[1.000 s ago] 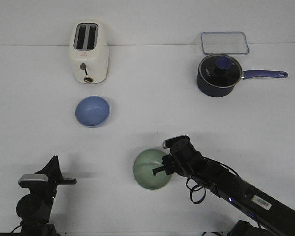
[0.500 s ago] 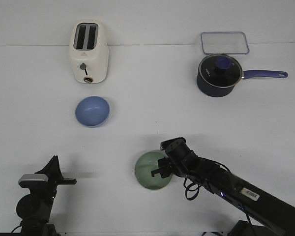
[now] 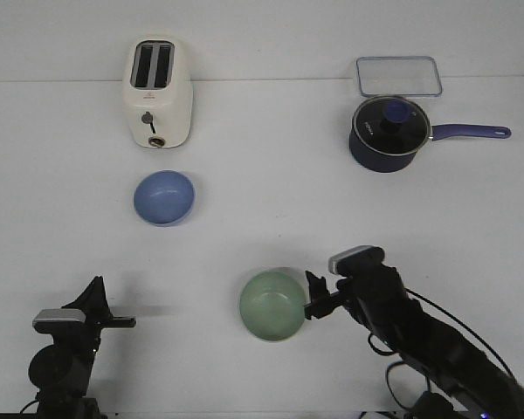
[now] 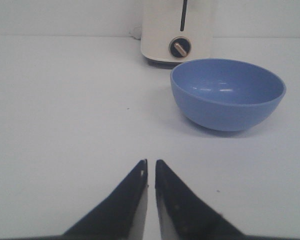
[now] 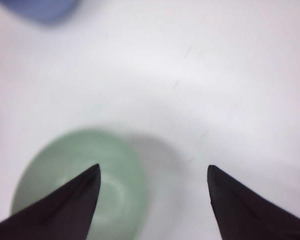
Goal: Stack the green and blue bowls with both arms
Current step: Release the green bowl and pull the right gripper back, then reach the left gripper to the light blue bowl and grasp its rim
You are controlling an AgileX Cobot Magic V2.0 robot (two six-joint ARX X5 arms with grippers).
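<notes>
Beside right gripper (image 3: pixel 313 298), glossy sage-green bowl (image 3: pixel 271 305)

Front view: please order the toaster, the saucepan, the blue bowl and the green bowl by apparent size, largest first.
1. Saucepan, counting its handle.
2. Toaster.
3. Green bowl and blue bowl: about alike; the green one is nearer the camera.

I am finding no readable text: the pale mark on the dark saucepan (image 3: pixel 383 136), far beyond my right fingers (image 3: pixel 313 298), is showing too small to read.
</notes>
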